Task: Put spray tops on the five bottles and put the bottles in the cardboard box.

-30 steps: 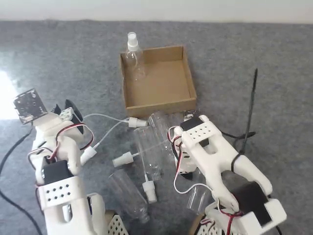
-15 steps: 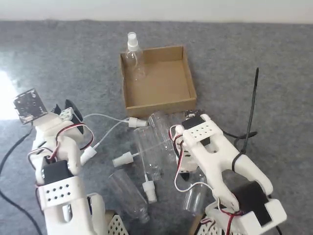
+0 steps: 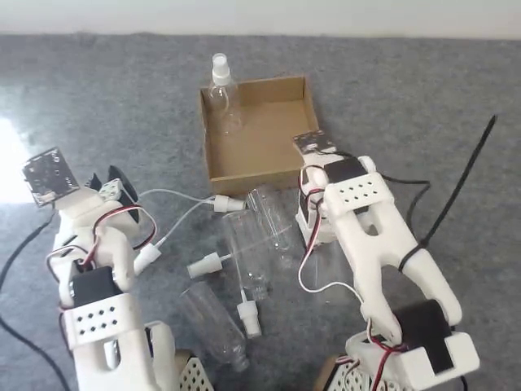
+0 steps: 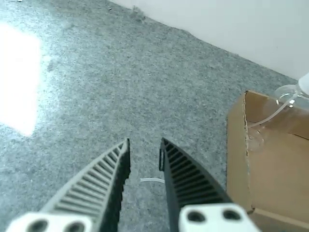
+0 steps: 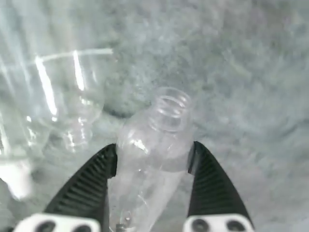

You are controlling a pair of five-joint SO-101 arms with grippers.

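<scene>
My right gripper (image 5: pixel 153 147) is shut on a clear bottle (image 5: pixel 154 140) with an open neck and no spray top. In the high view this bottle (image 3: pixel 330 269) hangs under the right arm, just in front of the cardboard box (image 3: pixel 303 155). One bottle with a white spray top (image 3: pixel 221 91) stands in the box's far left corner. Three more clear bottles (image 3: pixel 259 236) lie on the carpet between the arms, with several loose spray tops (image 3: pixel 205 265) around them. My left gripper (image 4: pixel 145 142) is open a little with nothing in it, well to the left of the box (image 4: pixel 239 159).
Grey carpet covers the table. A black cable (image 3: pixel 456 191) rises to the right of the right arm. Thin spray-top tubes (image 3: pixel 175 195) trail across the carpet near the left arm. The white wall runs along the far edge.
The right arm has lifted the open-neck bottle off the carpet and swung forward toward the box. The left arm has stayed still.
</scene>
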